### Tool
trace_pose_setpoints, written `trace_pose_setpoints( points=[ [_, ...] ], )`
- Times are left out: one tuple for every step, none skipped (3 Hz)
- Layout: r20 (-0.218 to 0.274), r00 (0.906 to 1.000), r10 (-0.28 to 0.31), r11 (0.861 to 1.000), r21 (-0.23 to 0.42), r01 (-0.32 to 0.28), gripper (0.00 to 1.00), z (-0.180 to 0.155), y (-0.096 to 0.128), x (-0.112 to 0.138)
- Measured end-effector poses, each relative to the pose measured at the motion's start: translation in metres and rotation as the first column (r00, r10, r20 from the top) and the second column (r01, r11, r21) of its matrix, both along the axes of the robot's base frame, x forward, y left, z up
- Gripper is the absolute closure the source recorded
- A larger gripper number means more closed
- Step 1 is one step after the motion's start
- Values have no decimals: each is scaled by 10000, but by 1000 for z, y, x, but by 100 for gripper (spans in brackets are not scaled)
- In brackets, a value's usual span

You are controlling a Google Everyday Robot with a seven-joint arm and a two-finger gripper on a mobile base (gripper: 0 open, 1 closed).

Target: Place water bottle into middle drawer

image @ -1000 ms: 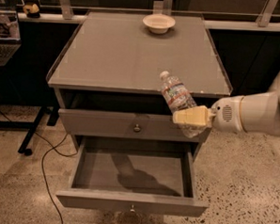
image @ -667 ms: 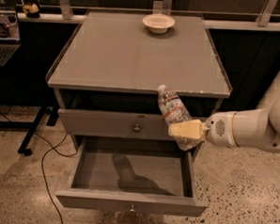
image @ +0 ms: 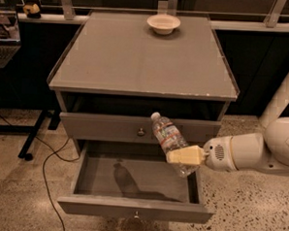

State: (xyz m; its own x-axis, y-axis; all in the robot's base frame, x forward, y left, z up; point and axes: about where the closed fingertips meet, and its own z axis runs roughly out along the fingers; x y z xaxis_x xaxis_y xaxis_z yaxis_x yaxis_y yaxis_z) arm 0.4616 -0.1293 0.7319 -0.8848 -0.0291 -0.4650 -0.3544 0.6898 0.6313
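Grey drawer (image: 135, 208) stands pulled open below the shut upper drawer (image: 105, 128); above its right side the gripper (image: 183, 156) is clamped on the bottle (image: 166, 133); long axis tilted, cap (image: 155, 116) up-left, base down-right.

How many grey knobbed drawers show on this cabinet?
2: a shut upper grey drawer, and below it the wide grey middle drawer, pulled open. The gripper holds a clear crinkled plastic water bottle over the open drawer.
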Motion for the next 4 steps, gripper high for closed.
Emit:
trace_pose_setpoints(
  points=[
    [-41,10000,32,10000,23,-32,100,-2,0,-1],
    [-126,9994,-312,9995,-60,312,100,-7,1,0],
    [-859,9930,-815,9957,360,849,100,-58,7,-4],
    [-1855,9788,-866,9903,912,1049,100,-124,20,-11]
  ],
)
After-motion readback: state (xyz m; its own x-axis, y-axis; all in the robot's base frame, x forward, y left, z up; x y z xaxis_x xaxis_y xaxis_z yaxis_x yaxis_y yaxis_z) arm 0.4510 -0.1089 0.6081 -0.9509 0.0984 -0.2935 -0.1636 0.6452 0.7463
